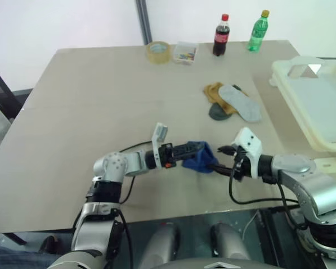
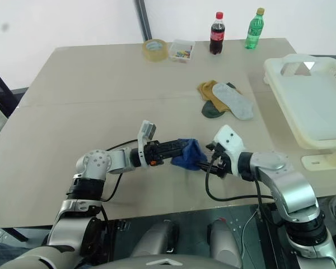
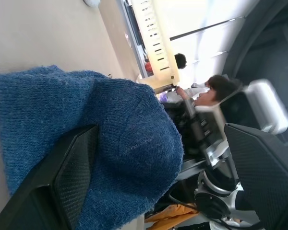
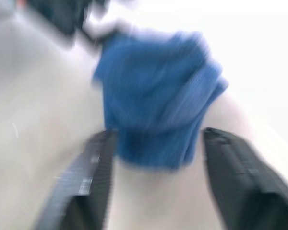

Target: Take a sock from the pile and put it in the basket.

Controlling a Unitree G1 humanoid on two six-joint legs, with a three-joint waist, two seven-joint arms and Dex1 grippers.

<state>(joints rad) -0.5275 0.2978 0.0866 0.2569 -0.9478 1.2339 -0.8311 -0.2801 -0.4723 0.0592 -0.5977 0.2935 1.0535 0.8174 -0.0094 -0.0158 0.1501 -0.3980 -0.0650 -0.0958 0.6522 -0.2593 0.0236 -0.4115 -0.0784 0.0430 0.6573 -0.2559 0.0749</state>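
The royal-blue sock [image 1: 201,158] hangs just above the table near its front edge, between my two grippers. My left gripper [image 1: 197,151] points right. Its jaws stand wide open: the sock [image 3: 125,143] is draped against one finger [image 3: 72,167], and the other finger [image 3: 264,167] stands clear of it. My right gripper [image 1: 220,166] faces it from the right, open, its blurred fingers [image 4: 91,177] flanking the sock's [image 4: 153,100] lower edge. The pile [image 1: 232,102] of mustard, light grey and dark socks lies further back. The cream-white basket [image 1: 325,106] sits at the far right.
A tape roll [image 1: 158,52], a small clear box [image 1: 185,52], a cola bottle [image 1: 221,35] and a green bottle [image 1: 258,30] stand along the table's far edge. A person [image 3: 216,88] shows beyond the table in the left wrist view.
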